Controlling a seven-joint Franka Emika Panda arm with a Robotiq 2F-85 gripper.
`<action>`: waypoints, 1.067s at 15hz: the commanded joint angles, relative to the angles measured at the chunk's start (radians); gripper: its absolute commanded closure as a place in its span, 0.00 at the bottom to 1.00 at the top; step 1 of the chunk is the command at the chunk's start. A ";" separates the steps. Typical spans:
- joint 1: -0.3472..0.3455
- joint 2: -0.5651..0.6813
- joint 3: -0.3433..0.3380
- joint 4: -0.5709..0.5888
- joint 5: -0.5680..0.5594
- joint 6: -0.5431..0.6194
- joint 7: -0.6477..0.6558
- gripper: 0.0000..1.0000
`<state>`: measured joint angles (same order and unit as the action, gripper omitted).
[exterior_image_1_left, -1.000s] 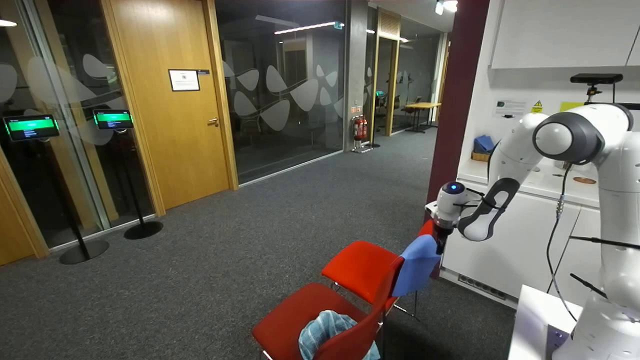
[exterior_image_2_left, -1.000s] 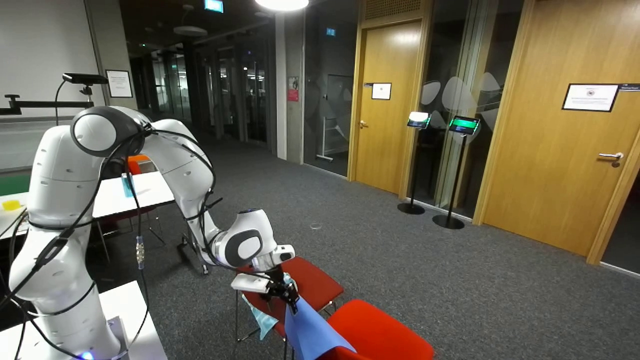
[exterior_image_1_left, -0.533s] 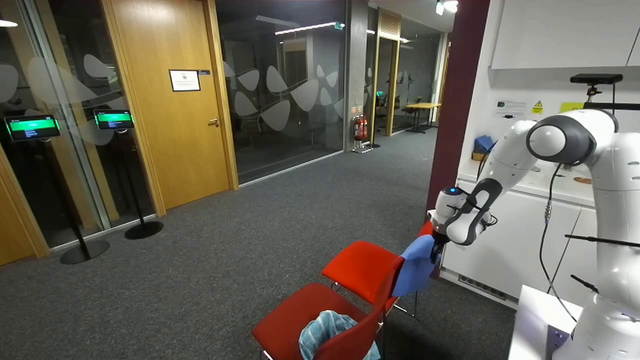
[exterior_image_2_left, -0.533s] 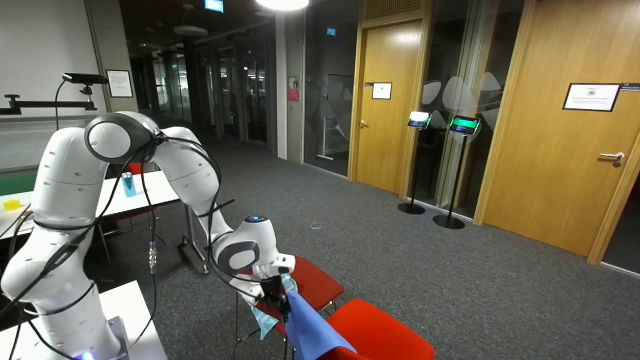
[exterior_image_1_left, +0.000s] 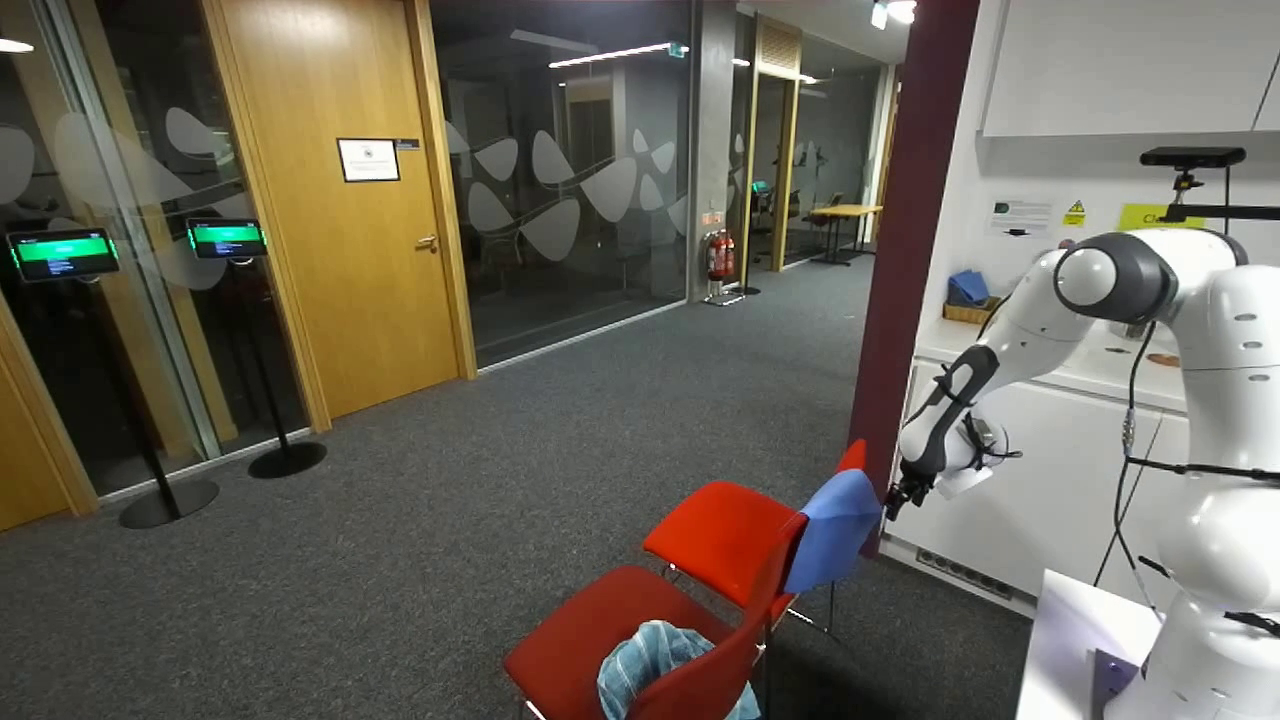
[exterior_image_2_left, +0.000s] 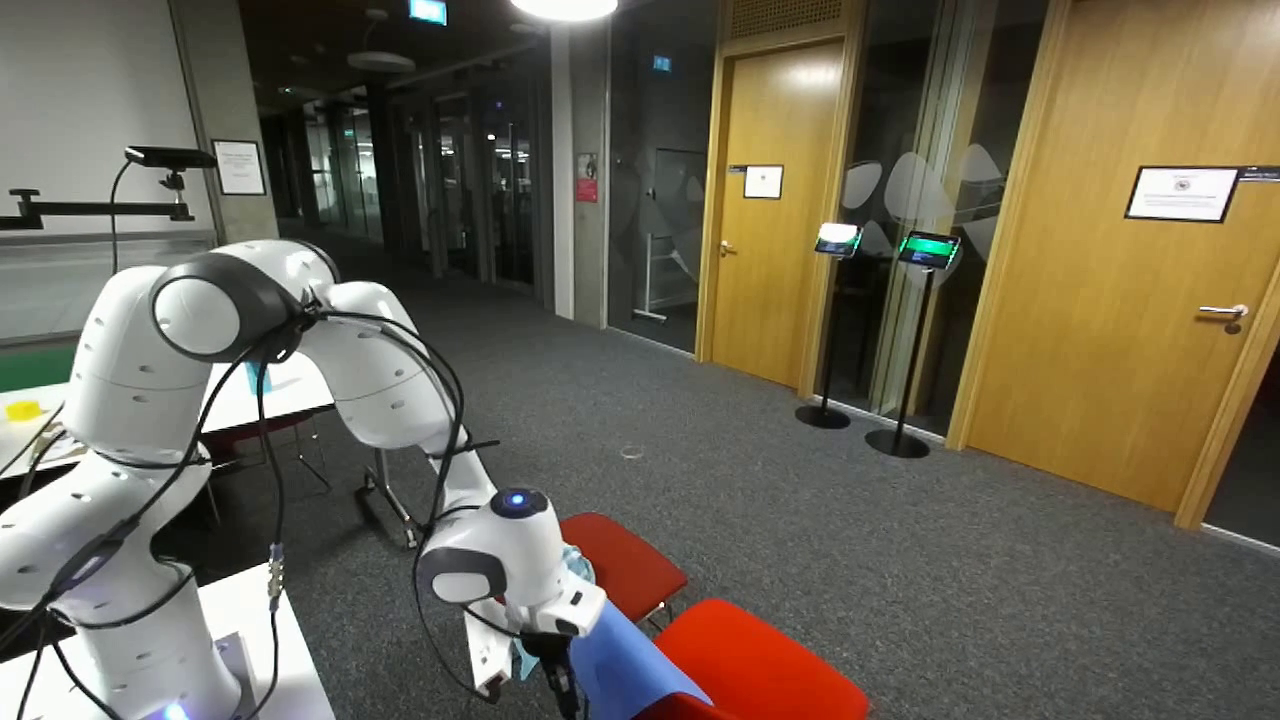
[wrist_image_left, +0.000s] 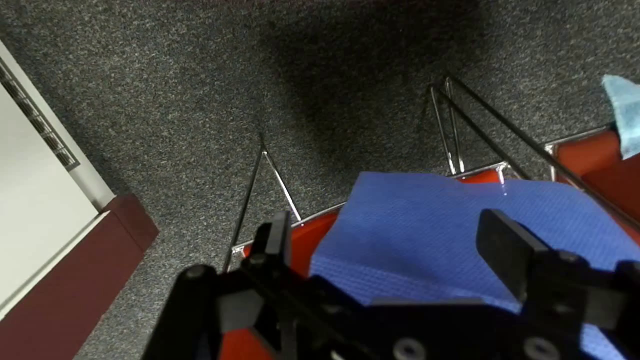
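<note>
1. Beyond the chair-facing edge of the desk (exterior_image_1_left: 1072, 620), the blue cloth (exterior_image_1_left: 838, 530) is hanging over the back of the red chair (exterior_image_1_left: 715, 530).
2. Gripper (wrist_image_left: 387, 234) is standing wide open, holding nothing; can't tell if it's touching cloth.
3. Key relation: gripper is sitting between that desk edge and the cloth, so cloth is lying just past the fingertips, away from the desk.
4. Wrist view: one finger (wrist_image_left: 505, 250) is overlapping the cloth, the other finger (wrist_image_left: 277, 240) is falling outside its border.
5. Long axis: drape is hiding it, can't call.
6. Off the same edge, teal patterned cloth (exterior_image_1_left: 640, 662) is lying on the dark red chair (exterior_image_1_left: 610, 608).
</note>
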<state>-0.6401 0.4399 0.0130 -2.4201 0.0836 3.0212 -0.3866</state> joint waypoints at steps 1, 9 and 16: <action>-0.268 0.083 0.226 0.081 0.138 0.081 -0.202 0.00; -0.743 0.338 0.647 0.259 0.018 0.062 -0.379 0.00; -0.889 0.485 0.731 0.309 -0.185 0.018 -0.381 0.00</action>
<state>-1.4571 0.8594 0.6818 -2.1440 -0.0436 3.0690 -0.7298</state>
